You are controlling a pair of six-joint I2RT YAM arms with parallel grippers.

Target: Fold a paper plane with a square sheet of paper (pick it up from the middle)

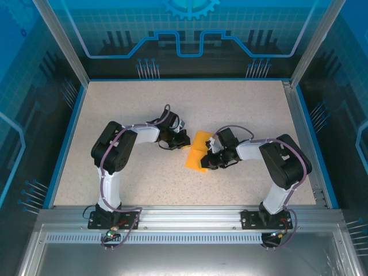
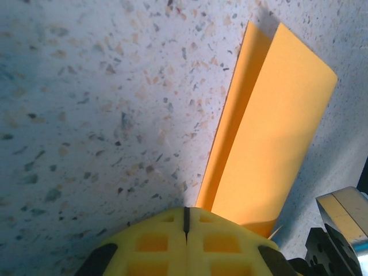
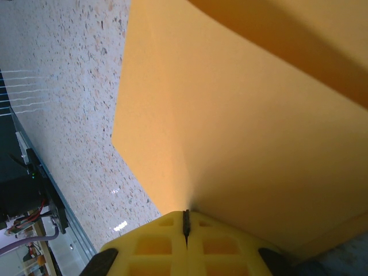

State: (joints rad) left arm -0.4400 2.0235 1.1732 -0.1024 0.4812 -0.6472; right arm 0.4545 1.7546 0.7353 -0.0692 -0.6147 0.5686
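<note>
The square sheet of paper [image 1: 198, 150] lies orange-yellow and folded in the middle of the table, between my two grippers. In the left wrist view the square sheet of paper [image 2: 270, 144] shows one long flap standing up beside a flat panel. My left gripper [image 1: 183, 141] is shut at the sheet's left corner. There its fingertips [image 2: 186, 221] meet with nothing between them and the paper's edge passes just to their right. My right gripper [image 1: 208, 162] is at the sheet's lower right edge. The right jaws [image 3: 186, 221] are shut on the paper [image 3: 241, 115], and a soft crease runs into their seam.
The speckled tabletop [image 1: 138, 109] is ringed by a blue rim [image 1: 64, 138] and metal frame posts. A silver block [image 2: 342, 221] sits at the lower right of the left wrist view. Cables and the table's edge [image 3: 34, 195] lie at the left of the right wrist view.
</note>
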